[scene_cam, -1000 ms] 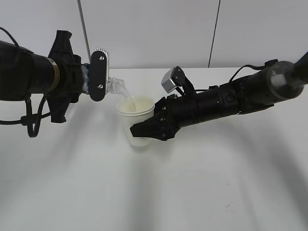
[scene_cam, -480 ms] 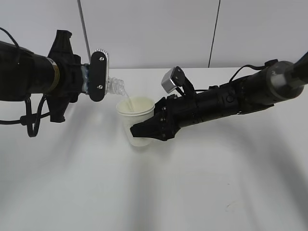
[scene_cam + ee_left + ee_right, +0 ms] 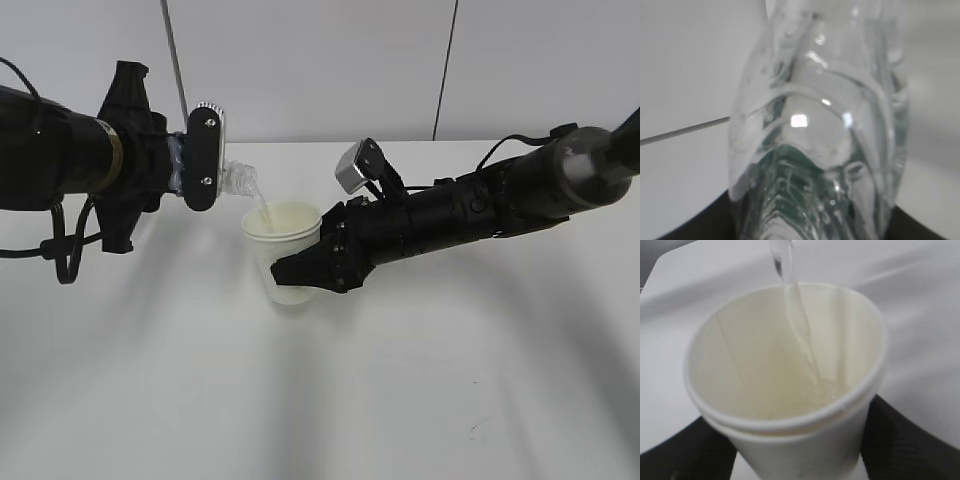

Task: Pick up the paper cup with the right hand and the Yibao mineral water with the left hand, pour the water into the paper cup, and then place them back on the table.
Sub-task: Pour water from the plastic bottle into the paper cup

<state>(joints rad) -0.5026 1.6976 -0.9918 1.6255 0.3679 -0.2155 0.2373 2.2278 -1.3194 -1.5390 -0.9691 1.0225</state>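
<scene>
The off-white paper cup [image 3: 284, 252] is held above the white table [image 3: 400, 400] by my right gripper [image 3: 300, 272], which is shut on its lower wall; it fills the right wrist view [image 3: 790, 390] with water pooled inside. My left gripper [image 3: 200, 158] is shut on the Yibao mineral water bottle [image 3: 238, 180], tipped on its side with its mouth over the cup's left rim. A thin stream of water [image 3: 795, 315] falls into the cup. The clear ribbed bottle with its green label fills the left wrist view [image 3: 820, 140].
A small dark scuff mark [image 3: 473, 428] lies on the table at the front right. A thin grey pole [image 3: 175, 60] and a dark cable [image 3: 445, 60] run up the white back wall. The table's far edge runs behind both arms.
The bottle neck has barely moved and the stream keeps falling into the cup. Both arms hold nearly the same place.
</scene>
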